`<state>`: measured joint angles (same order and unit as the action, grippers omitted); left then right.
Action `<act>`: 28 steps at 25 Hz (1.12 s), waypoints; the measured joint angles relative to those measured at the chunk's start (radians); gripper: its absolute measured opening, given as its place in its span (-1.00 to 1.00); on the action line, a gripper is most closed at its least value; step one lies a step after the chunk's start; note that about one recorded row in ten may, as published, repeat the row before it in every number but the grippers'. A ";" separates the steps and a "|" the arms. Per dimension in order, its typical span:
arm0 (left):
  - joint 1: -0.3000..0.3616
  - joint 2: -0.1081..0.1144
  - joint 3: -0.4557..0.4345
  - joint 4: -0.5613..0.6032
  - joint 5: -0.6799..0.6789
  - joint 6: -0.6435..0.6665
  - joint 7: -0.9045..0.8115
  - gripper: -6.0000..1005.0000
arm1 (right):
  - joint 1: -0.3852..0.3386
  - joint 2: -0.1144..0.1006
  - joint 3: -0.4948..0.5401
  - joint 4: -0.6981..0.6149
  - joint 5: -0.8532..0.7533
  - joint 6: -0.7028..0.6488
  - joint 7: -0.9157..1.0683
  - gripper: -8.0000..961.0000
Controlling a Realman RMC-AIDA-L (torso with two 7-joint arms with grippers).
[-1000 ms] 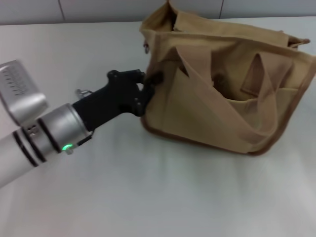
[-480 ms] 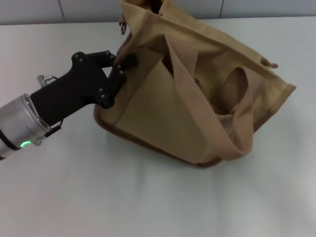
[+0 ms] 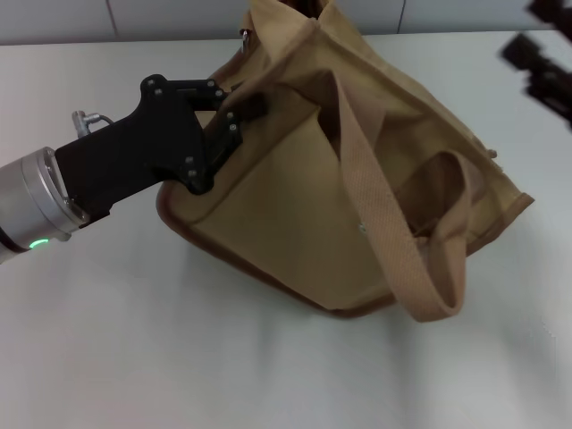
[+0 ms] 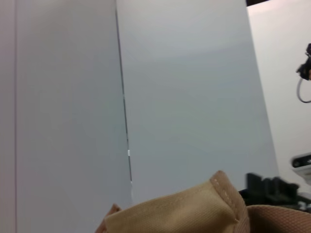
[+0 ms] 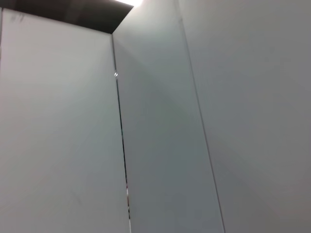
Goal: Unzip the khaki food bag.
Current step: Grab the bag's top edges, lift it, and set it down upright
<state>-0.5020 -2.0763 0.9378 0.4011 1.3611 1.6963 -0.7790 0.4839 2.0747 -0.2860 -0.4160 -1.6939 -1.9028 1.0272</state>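
Observation:
The khaki food bag (image 3: 295,206) lies tilted on the white table (image 3: 107,340) in the head view, its wide webbing handles (image 3: 393,259) draped over the front. A small metal piece (image 3: 243,35) shows at its top left corner. My left gripper (image 3: 234,121) is shut on the bag's left end, near the top edge. A corner of the bag's tan fabric (image 4: 194,211) shows in the left wrist view. My right gripper (image 3: 543,55) hangs in the air at the upper right, apart from the bag. The zipper line is hidden.
Grey wall panels (image 4: 184,97) stand behind the table, and the right wrist view shows only panels, a dark ceiling and a bright light. A dark object (image 4: 267,188) shows beyond the bag's corner in the left wrist view.
My left gripper has lifted and pulled the bag's left end, so the bag has tipped and swung round. My right gripper has come into view at the upper right.

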 joint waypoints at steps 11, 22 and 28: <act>0.000 0.000 0.011 0.024 -0.007 0.003 -0.007 -0.87 | 0.077 0.011 -0.145 -0.004 -0.006 0.167 -0.131 0.64; -0.010 0.000 0.017 0.025 -0.007 0.005 -0.007 -0.87 | 0.087 0.014 -0.277 -0.005 -0.003 0.191 -0.209 0.64; -0.010 0.000 0.024 0.026 -0.009 0.008 -0.007 -0.87 | 0.107 0.016 -0.292 0.027 0.006 0.225 -0.266 0.64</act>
<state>-0.5123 -2.0768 0.9619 0.4273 1.3521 1.7040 -0.7863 0.5912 2.0909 -0.5777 -0.3892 -1.6875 -1.6778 0.7607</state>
